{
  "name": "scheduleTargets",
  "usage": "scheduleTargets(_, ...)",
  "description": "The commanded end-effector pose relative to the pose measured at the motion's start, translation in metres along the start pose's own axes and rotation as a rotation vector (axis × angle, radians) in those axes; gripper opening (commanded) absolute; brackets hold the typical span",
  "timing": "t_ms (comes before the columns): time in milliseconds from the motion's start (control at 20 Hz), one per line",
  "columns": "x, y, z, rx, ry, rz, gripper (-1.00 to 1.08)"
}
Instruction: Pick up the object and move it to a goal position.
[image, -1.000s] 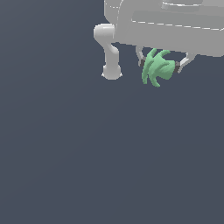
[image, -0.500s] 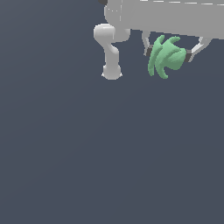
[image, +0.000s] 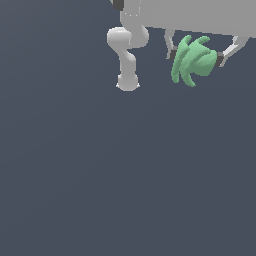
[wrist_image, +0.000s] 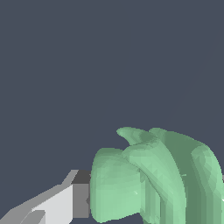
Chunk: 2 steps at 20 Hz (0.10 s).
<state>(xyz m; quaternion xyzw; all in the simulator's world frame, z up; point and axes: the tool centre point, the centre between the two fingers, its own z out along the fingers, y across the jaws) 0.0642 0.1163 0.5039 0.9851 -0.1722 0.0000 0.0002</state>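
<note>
arm (image: 200, 15) cut off, object (wrist_image: 153, 179) cropped

mint-green lobed object (image: 192, 61), clamped in claw (image: 196, 56)

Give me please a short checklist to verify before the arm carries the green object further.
1. Green object sits between the tool fingers: ok.
2. Dark pads touch it on both sides: ok in the exterior view; the wrist view shows one pad.
3. Object is lifted off the floor: cannot tell.
4. Goal position is visible: not ok, no marker in either view.
5. Nothing stands near the object: ok.
</note>
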Motion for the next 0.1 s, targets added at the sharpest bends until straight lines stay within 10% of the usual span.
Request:
scheduleTargets(0,0.0001,-0.0002,-0.0009,0.000,0.000,0.000,-1.00)
scheduleTargets(50,0.0001,-0.0002,-0.0009,0.000,0.000,0.000,-1.00)
